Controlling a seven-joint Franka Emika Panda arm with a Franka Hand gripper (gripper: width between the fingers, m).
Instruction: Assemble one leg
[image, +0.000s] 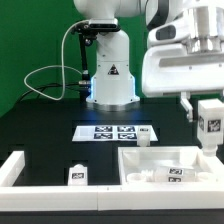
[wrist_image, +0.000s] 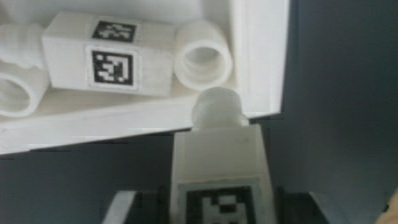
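My gripper (image: 208, 108) is shut on a leg (image: 211, 125), a stubby white peg with a marker tag, and holds it upright above the right end of the large white panel (image: 150, 158). In the wrist view the held leg (wrist_image: 222, 150) stands between the dark fingers (wrist_image: 128, 205), its rounded tip at the panel's raised rim (wrist_image: 249, 60). Another tagged leg (wrist_image: 111, 62) lies on the panel, seen too in the exterior view (image: 177, 173). Two more legs rest apart: one (image: 78, 173) at the exterior view's left, one (image: 143, 140) behind the panel.
The marker board (image: 118, 131) lies on the black table in front of the arm's white base (image: 110, 80). A white L-shaped wall (image: 12, 170) runs along the table's front at the exterior view's left. A green backdrop stands behind.
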